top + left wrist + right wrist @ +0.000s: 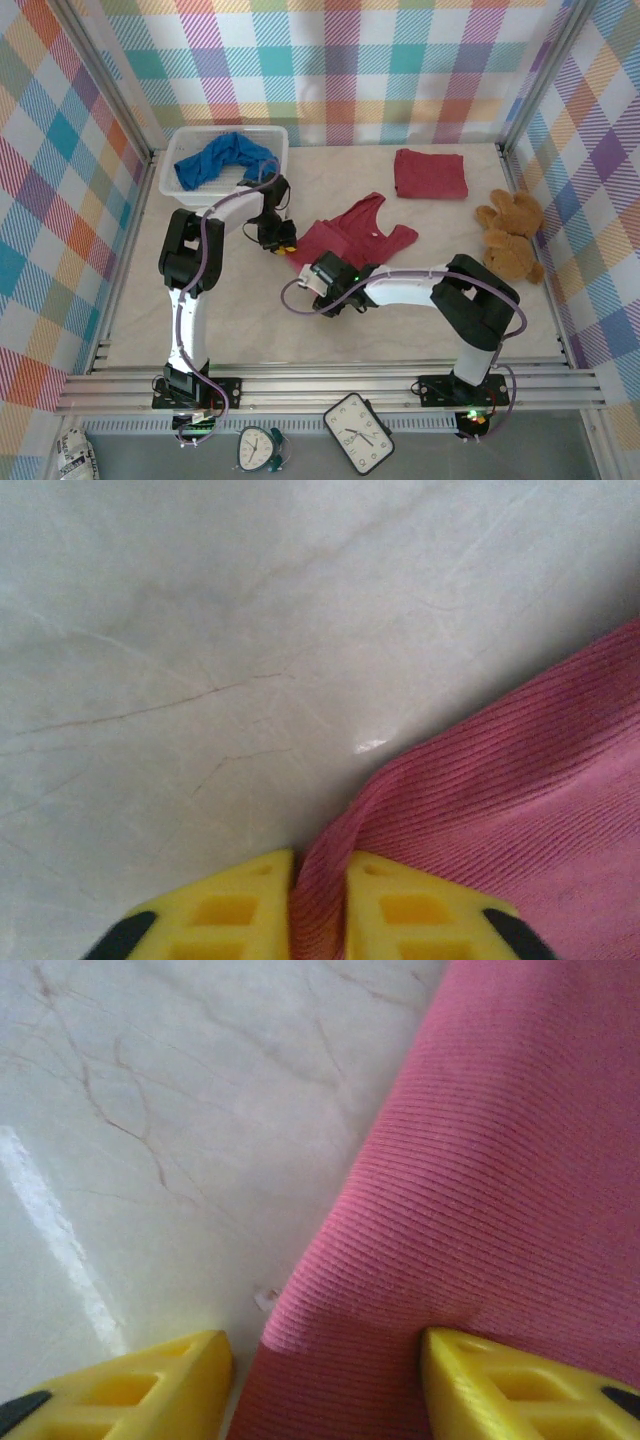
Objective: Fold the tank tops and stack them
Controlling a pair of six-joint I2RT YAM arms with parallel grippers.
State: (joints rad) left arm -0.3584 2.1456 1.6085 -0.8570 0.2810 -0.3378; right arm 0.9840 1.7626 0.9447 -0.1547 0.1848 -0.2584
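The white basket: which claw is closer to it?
Left. The left gripper is just off the white basket; the right gripper sits farther away, at the near edge of the red top.

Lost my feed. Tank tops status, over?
Left gripper pinching edge of spread red top. Right gripper open astride its hem. Teddy bear apart, far right.

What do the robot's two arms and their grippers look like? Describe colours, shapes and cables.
The left arm and right arm have white tube-like links between chunky black joints, and a purple cable loops along each. The left gripper and right gripper have bright yellow plastic fingers with rectangular hollows and black backs.
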